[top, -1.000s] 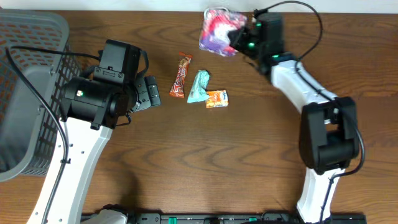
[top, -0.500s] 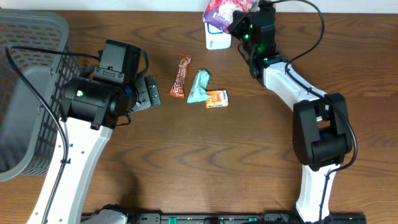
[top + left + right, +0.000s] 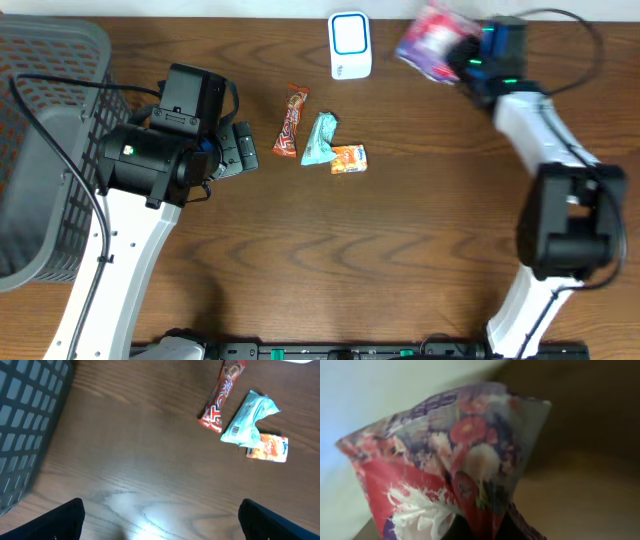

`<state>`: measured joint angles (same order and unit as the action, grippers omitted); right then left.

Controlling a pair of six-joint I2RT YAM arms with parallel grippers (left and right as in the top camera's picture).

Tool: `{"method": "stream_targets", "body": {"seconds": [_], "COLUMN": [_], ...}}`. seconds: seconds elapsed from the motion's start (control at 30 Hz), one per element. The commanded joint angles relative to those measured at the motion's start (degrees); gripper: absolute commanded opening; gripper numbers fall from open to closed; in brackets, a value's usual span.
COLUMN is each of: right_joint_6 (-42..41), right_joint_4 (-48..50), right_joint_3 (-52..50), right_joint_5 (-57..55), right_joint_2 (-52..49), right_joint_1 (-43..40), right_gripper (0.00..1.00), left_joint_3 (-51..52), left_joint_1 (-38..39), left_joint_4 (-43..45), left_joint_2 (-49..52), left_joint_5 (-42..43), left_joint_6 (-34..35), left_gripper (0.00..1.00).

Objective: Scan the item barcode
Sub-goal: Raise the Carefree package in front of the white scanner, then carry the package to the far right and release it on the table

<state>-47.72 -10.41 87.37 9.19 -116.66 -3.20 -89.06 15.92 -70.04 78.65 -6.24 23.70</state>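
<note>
1. Right pincer [image 3: 462, 58] clamped on the floral packet [image 3: 428, 42], which sticks out well past its tips.
2. White scanner [image 3: 350, 45] sits left of the packet, apart from it.
3. Left pincer [image 3: 160, 522] spread wide, snacks [image 3: 247, 422] ahead on the surface [image 3: 130, 460].
4. Packet is blurred overhead, print unreadable; right fingertips cut off in the wrist view.

The table [image 3: 400, 250] is brown wood, smooth, with a soft shine. The basket [image 3: 60, 40] is grey matt plastic. The flowery bag [image 3: 455, 470] is thin, crinkly, glossy plastic. The scanner [image 3: 350, 45] is smooth white plastic. The red bar wrapper [image 3: 292, 122] and teal packet [image 3: 247, 420] look shiny and wrinkled.
</note>
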Motion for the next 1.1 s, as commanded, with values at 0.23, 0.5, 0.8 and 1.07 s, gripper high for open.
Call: {"method": "stream_targets", "body": {"seconds": [0.23,0.5,0.8,1.07], "right_joint_6": [-10.1,0.9,28.5,31.5], "right_joint_4": [-19.5,-22.0,-21.7,-28.7], "right_joint_3": [0.8,0.8,0.8,0.8], "right_joint_5": [-1.5,-11.0,17.7,13.1], "right_joint_2": [4.0,4.0,4.0,4.0], "right_joint_1": [-18.6,-28.2,-30.0,-23.5], "right_gripper": [0.01,0.55,0.66,0.01], "left_joint_3": [0.0,0.0,0.0,0.0], "left_joint_1": [0.0,0.0,0.0,0.0], "left_joint_4": [0.0,0.0,0.0,0.0], "left_joint_2": [0.0,0.0,0.0,0.0], "left_joint_5": [-0.7,-0.7,-0.7,-0.7], "left_joint_6": [-0.6,-0.5,-0.5,-0.6], "left_gripper": [0.98,0.98,0.98,0.98]}}
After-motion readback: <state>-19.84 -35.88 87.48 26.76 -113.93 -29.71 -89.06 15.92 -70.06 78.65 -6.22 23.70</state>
